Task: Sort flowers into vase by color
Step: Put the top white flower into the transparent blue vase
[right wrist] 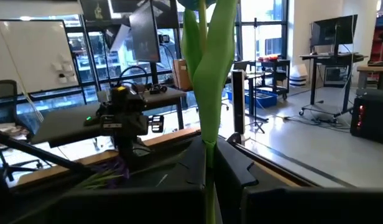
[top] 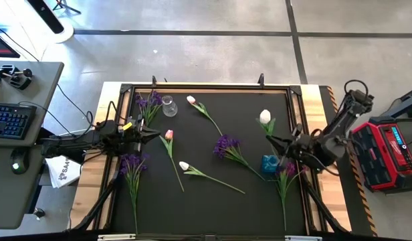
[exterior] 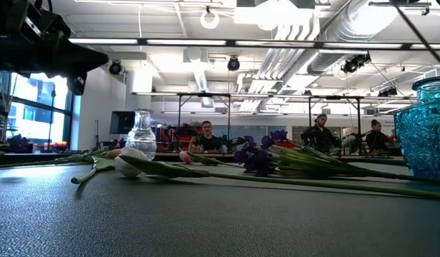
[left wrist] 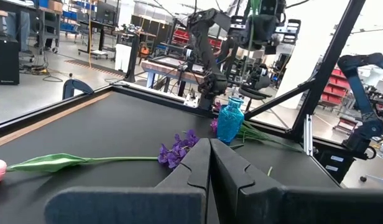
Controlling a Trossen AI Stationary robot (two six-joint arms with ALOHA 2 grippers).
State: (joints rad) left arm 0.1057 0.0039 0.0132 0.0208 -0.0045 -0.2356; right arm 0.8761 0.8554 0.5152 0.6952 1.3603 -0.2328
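Flowers lie loose on the black mat: purple sprays (top: 226, 144) (top: 132, 163) (top: 150, 102) (top: 286, 171), pink-budded tulips (top: 168, 134) (top: 191, 100) and a white-budded tulip (top: 184, 165). A clear glass vase (top: 168, 105) stands far left. A blue vase (top: 269, 163) stands on the right. My right gripper (top: 273, 139) is above the mat just beyond the blue vase, shut on another white tulip (top: 265, 117). At the mat's left side my left gripper (top: 152, 134) is shut on nothing, pointing level toward the right. My right gripper pinches the white tulip's green stem (right wrist: 207, 155) between its two fingers, just below a long leaf (right wrist: 210, 68). The fingers come level from the table's right side and lie across the stem. The bud end (top: 265, 117) is held above the mat.
The mat has a raised black frame (top: 206, 88) with wooden table edges outside it. A red case (top: 386, 150) sits beyond the right edge and a desk with a keyboard (top: 11, 120) beyond the left. People (exterior: 206, 139) stand in the room behind the table.
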